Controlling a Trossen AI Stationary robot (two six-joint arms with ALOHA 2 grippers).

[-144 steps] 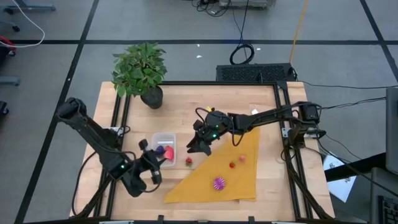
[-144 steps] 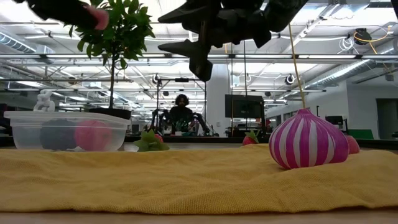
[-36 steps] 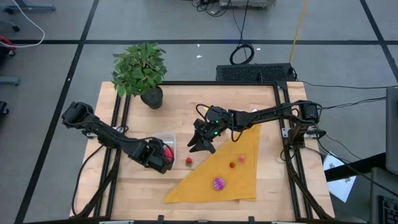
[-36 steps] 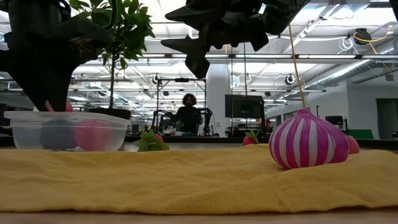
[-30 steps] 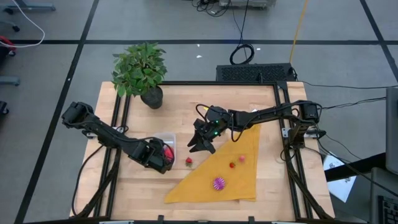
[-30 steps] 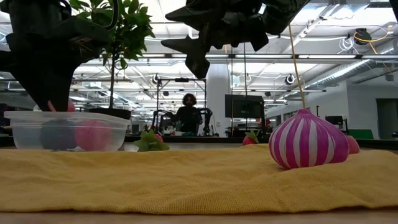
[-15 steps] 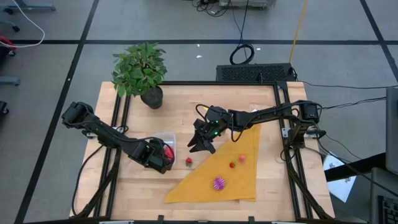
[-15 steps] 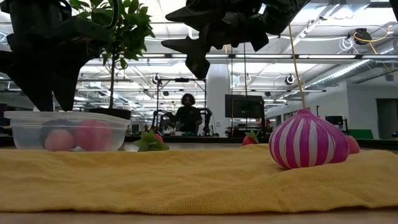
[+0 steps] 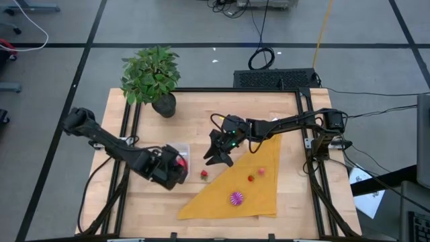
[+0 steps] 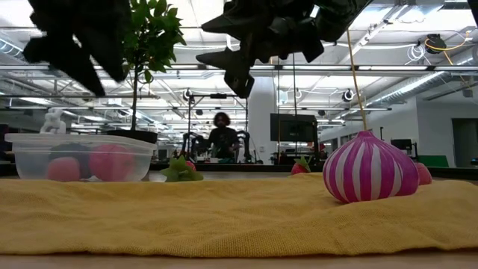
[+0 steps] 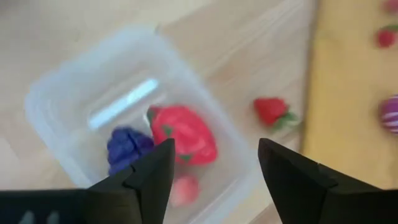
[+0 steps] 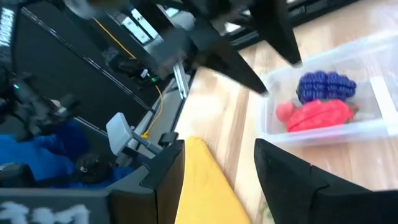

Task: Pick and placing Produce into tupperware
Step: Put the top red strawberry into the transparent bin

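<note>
The clear tupperware [image 11: 81, 106] stands on the wood left of the yellow cloth [image 9: 245, 185]. In it lie a purple grape bunch [image 11: 126, 147], a large red piece [image 11: 186, 138] and a small pink piece [image 11: 184, 190]. My left gripper [image 11: 214, 180] hangs open above the box, holding nothing. My right gripper [image 9: 216, 156] hovers open and empty above the wood left of the cloth. A strawberry [image 9: 203, 175] lies on the wood beside the box. On the cloth rest two small red pieces [image 9: 256, 175] and a magenta striped ball [image 10: 370, 168].
A potted plant [image 9: 151, 74] stands at the table's far left. Dark rails [image 9: 127, 124] run along both sides of the table. In the low view, a person [image 10: 219, 138] sits in the room behind the table.
My left gripper has opened over the tupperware and let go of the small pink piece. The piece has dropped to the box floor beside the other produce. The gripper has then risen clear of the box. My right gripper has kept still.
</note>
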